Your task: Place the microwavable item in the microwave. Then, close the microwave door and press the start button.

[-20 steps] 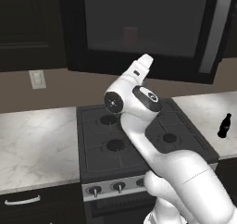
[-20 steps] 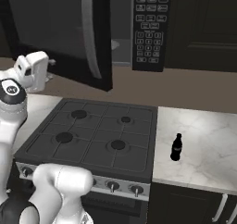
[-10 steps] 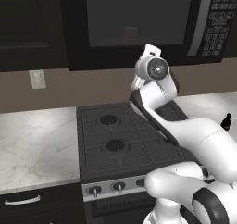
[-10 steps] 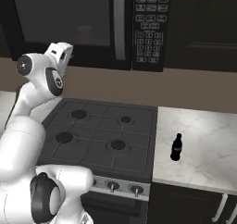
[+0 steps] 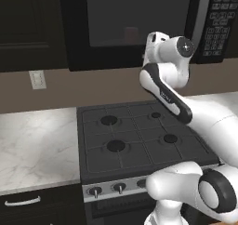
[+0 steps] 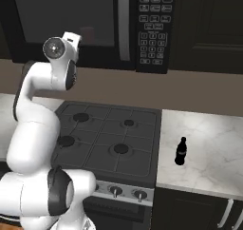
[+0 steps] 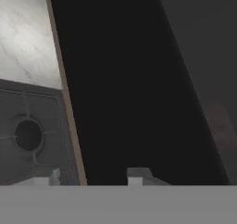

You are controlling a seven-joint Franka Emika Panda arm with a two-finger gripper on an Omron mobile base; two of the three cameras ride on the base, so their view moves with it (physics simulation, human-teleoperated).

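Right base view shows the wide black microwave door [image 6: 66,24] shut, a faint red cylindrical cup [image 6: 88,33] behind its glass, and a small black cola bottle [image 6: 180,151] on the marble counter [image 6: 209,148]. Left base view lacks the bottle. Hand view shows the gripper [image 7: 92,176] against the door; whether its jaws are apart, I cannot tell.

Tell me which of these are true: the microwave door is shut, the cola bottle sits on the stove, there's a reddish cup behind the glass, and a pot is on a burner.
1. The microwave door is shut. True.
2. The cola bottle stands on the stove. False: it stands on the marble counter right of the stove.
3. A reddish cup shows faintly behind the door glass. True.
4. A pot sits on a burner. False: the burners are bare.
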